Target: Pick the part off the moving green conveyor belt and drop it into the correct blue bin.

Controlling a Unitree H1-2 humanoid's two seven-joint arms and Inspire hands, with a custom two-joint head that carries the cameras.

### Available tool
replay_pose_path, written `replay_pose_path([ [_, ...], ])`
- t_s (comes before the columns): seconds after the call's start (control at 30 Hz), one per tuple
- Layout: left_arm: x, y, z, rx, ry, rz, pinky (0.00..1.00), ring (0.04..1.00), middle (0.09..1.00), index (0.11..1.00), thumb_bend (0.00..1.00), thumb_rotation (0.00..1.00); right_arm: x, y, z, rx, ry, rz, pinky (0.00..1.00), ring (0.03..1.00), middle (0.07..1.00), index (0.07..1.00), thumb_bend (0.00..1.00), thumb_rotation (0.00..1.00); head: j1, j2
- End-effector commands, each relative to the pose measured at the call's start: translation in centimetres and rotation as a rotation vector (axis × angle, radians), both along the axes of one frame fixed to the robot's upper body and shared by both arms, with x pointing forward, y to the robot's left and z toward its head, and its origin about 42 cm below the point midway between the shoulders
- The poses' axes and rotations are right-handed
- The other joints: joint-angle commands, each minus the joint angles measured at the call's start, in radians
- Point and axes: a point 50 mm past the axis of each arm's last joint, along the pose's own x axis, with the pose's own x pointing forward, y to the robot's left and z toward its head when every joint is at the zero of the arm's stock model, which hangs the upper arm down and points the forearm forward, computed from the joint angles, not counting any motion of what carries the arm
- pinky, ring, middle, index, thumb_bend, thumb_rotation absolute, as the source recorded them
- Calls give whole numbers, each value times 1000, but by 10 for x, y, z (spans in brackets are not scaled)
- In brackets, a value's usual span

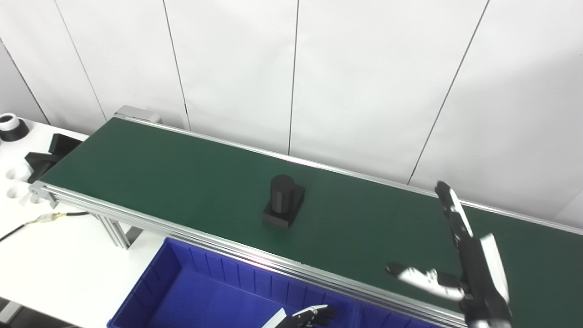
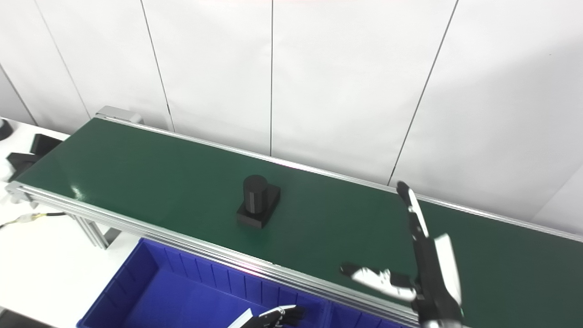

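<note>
A black part (image 1: 283, 200), a short cylinder standing on an oblong base, rests upright on the green conveyor belt (image 1: 182, 182) near its middle. My right hand (image 1: 460, 264) hovers over the belt to the right of the part, well apart from it, open with fingers straight up and thumb stretched toward the left. Only the fingertips of my left hand (image 1: 309, 315) show at the bottom edge, over the blue bin (image 1: 182, 291), and nothing is seen in them. The blue bin lies just in front of the belt's near rail.
A white table (image 1: 54, 264) lies at the left with black pieces (image 1: 45, 157), a black-and-white cup-like piece (image 1: 11, 127) and a cable (image 1: 41, 221). A divider (image 1: 357, 314) splits the bin row. White wall panels stand behind the belt.
</note>
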Motion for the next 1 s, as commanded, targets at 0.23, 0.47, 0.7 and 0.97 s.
replay_pose_path([
  [0.23, 11, -1, 5, -20, -51, 2, 731, 814, 852, 850, 929, 453, 48, 36, 6, -86, 45, 39, 729, 857, 918, 931, 940, 378, -29, -4],
  [0.47, 12, -3, 6, -10, -58, -23, 727, 798, 837, 840, 947, 480, 86, 63, 4, -92, 91, 93, 793, 893, 932, 925, 972, 381, -71, 5],
  [0.7, 10, -5, 7, -15, -59, -40, 704, 775, 821, 819, 949, 484, 106, 86, 4, -152, 117, 106, 788, 895, 941, 937, 990, 404, -123, 16],
  [0.97, 3, -2, 8, -23, -55, -35, 714, 771, 802, 799, 956, 502, 121, 110, -6, -182, 147, 97, 782, 894, 950, 935, 998, 431, -200, 31],
])
